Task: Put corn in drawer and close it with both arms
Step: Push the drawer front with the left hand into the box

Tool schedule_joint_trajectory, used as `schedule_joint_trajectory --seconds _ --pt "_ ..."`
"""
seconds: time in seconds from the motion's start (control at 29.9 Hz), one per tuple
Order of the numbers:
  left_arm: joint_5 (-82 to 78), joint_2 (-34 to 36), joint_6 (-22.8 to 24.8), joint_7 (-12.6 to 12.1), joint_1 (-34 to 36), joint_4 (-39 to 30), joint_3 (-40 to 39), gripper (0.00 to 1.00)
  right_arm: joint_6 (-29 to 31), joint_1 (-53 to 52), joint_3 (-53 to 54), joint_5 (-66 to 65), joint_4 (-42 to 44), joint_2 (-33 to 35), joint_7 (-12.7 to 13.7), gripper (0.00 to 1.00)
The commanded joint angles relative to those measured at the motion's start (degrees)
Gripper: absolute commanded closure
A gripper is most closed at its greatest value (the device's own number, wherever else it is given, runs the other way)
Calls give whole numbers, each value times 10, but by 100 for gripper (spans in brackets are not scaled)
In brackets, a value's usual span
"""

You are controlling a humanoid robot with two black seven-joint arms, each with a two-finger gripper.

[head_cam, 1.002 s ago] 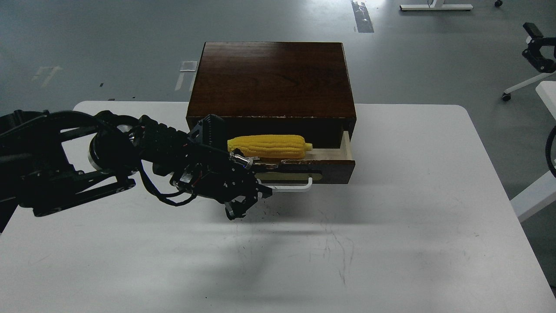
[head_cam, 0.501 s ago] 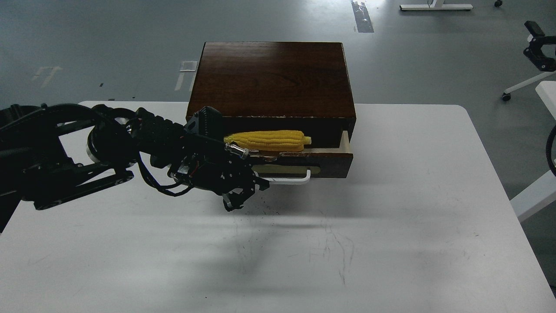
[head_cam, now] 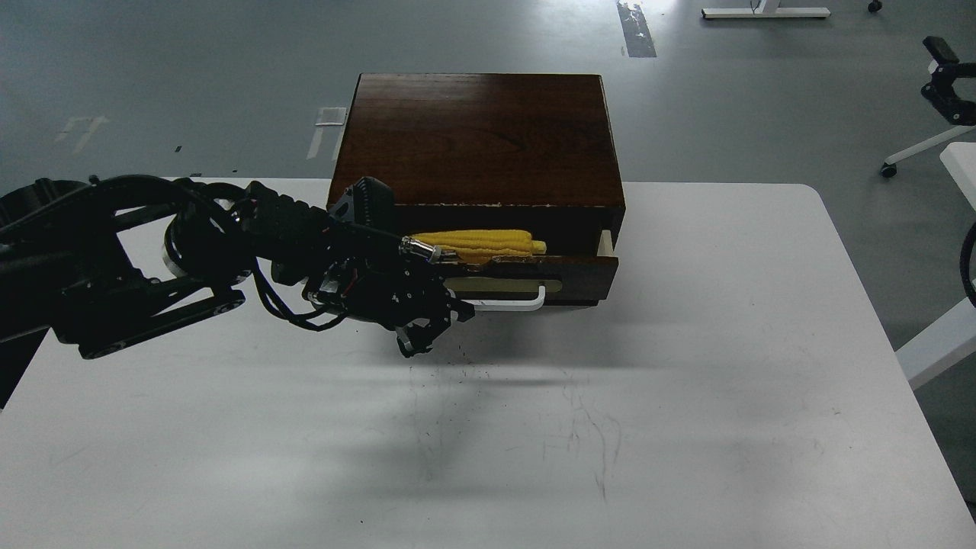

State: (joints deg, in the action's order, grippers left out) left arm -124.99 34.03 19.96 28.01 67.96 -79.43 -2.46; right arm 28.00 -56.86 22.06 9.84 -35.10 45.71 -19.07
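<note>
One light, stiff plastic corn (head_cam: 480,244) lies in the drawer (head_cam: 579,271) (nearly shut); push beside its handle (head_cam: 507,303), left gripper (head_cam: 418,341)'s opening indiscernible.

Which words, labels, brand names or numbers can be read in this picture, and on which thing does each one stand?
None can be read.
The wooden box, the drawer with its white handle, the corn and the white table carry no writing.
The left arm shows no readable label.
The floor tape is only scuffed marking, not letters.
</note>
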Motion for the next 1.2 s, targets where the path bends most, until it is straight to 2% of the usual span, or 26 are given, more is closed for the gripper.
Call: schedule_joint_trajectory --seconds 0.0,0.84,1.17 --pt "0 -9 -2 0 3 13 0 100 0 0 1 0 0 0 0 0" --pt "0 -11 -12 0 7 37 1 100 0 1 1 0 -1 3 0 0" --pt "0 -20 -26 0 4 78 3 100 0 4 1 0 -2 3 -1 0"
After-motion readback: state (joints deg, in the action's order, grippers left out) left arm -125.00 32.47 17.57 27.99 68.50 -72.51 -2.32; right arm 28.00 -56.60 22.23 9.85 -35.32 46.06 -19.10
